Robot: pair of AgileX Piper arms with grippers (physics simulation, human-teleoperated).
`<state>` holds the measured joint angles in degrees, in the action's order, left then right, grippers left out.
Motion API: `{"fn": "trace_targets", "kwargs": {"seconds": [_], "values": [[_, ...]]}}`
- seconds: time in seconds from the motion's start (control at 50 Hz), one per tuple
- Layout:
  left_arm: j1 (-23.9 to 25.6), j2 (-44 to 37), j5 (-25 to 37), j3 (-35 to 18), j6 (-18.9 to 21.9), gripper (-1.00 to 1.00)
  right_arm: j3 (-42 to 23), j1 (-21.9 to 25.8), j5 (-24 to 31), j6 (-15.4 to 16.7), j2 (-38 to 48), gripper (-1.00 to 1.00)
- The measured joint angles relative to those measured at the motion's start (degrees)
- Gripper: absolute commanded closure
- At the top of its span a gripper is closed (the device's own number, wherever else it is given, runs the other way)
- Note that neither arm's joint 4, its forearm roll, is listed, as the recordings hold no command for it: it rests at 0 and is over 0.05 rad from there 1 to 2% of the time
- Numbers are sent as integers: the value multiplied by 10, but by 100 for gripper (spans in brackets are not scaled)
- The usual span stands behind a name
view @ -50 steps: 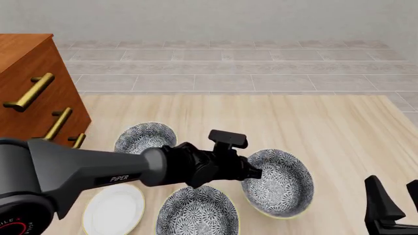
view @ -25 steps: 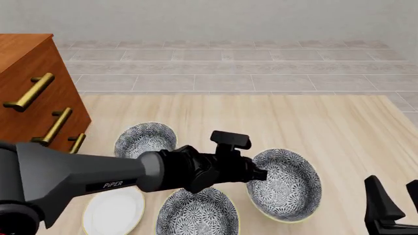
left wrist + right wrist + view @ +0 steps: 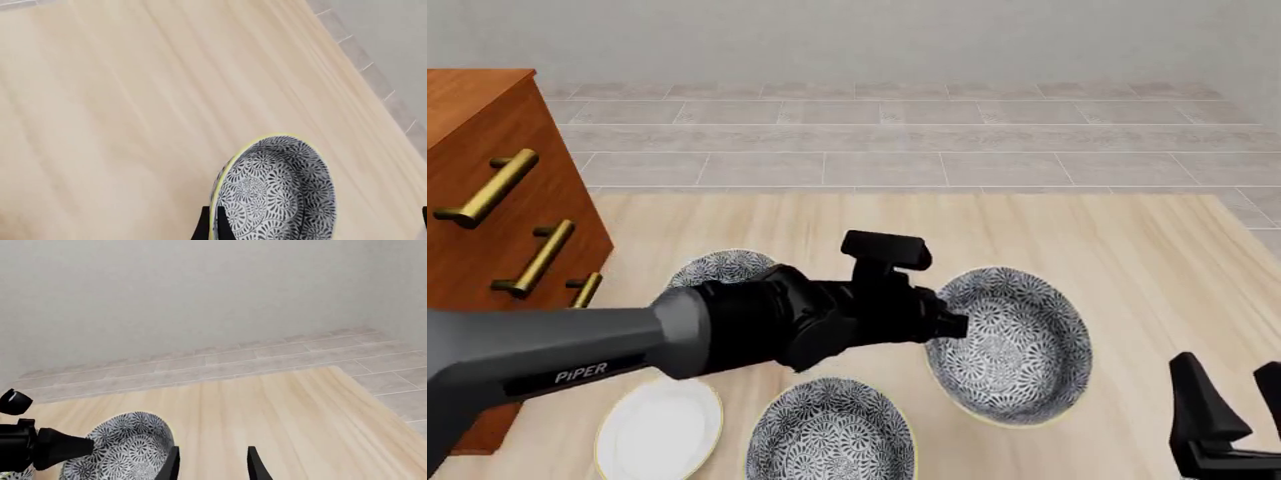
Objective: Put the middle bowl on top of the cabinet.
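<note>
My left gripper (image 3: 950,325) is shut on the near-left rim of the middle bowl (image 3: 1012,345), a deep blue-and-white floral bowl with a pale-yellow rim. It holds the bowl tilted and off the table. In the left wrist view the fingers (image 3: 205,226) clamp that bowl (image 3: 277,192) by its rim. The right wrist view shows the same bowl (image 3: 127,445). The reddish-brown cabinet (image 3: 494,170) with brass handles stands at the far left. My right gripper (image 3: 1232,415) rests open at the near right, and its fingers (image 3: 172,464) hold nothing.
Two more floral bowls sit on the table: one at the back left (image 3: 714,272), partly behind my left arm, and one at the front (image 3: 827,432). A flat white plate (image 3: 661,430) lies near the front left. The wooden table (image 3: 1121,250) ends at a tiled floor.
The left arm has risen and carried the gripped bowl upward and slightly away, off the table. The right arm has stayed put.
</note>
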<state>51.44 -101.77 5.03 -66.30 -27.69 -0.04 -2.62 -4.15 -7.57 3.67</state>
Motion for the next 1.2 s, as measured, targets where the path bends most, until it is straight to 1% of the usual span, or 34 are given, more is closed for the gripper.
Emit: {"fn": "trace_targets", "kwargs": {"seconds": [0.16,0.24,0.36,0.54,0.74,0.84,1.0,1.2], "values": [[-24,31,29,3,5,100,0,-1,-13,0,14,-100],[-26,42,43,0,0,100,0,-1,-20,0,21,-100],[-35,67,59,1,5,100,0,-2,-31,-1,33,-100],[-54,112,76,13,12,100,0,-3,-46,0,48,-100],[-66,142,83,22,3,100,0,-3,-61,3,62,-100],[-85,159,94,29,9,100,0,-3,-67,4,70,-100],[-107,177,121,30,13,100,0,-3,-77,6,80,-100],[-134,196,172,24,24,100,0,-3,-84,8,88,-100]]}}
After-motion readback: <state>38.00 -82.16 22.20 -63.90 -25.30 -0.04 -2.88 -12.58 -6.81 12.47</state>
